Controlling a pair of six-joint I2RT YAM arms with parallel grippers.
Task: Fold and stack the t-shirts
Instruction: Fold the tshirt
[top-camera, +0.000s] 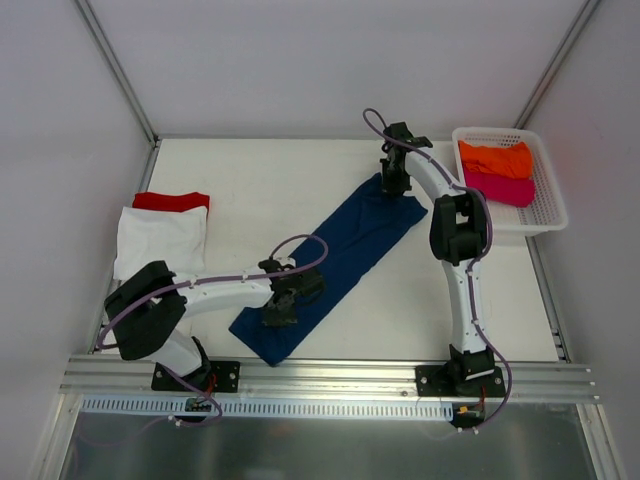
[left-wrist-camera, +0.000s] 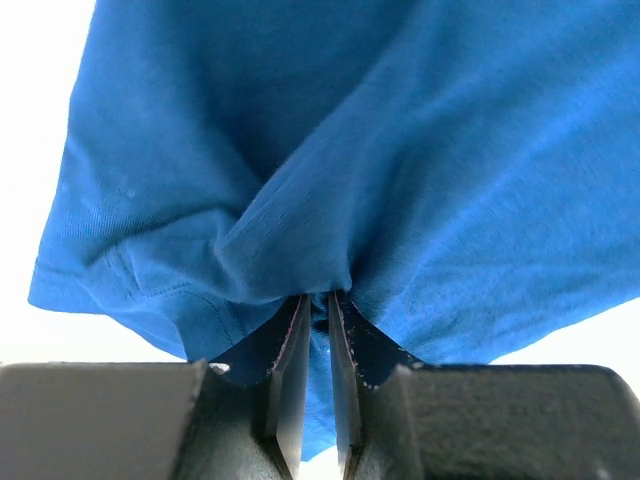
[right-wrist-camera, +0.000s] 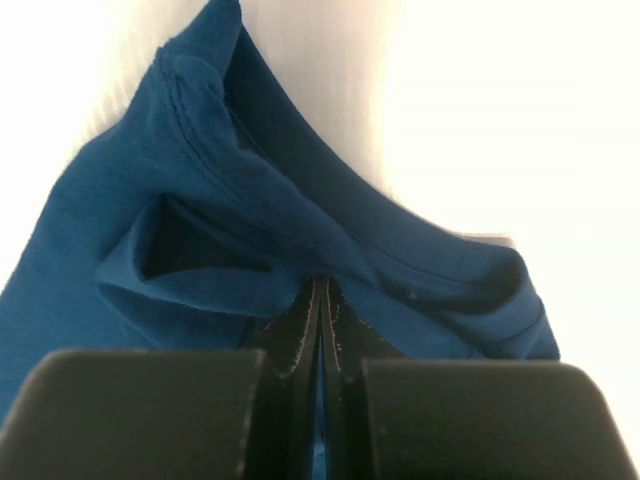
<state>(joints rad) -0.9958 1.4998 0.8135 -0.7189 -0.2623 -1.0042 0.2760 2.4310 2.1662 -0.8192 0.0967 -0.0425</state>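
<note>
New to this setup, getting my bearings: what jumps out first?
A navy blue cloth t-shirt lies diagonally mid-table, the left gripper pinching its near end, the right gripper its far end. Folded white t-shirt and red t-shirt sit far left; a white plastic mesh basket at right.

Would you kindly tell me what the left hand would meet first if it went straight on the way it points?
The navy shirt: the left hand pinches a fold of it, with the table probably just behind.
</note>
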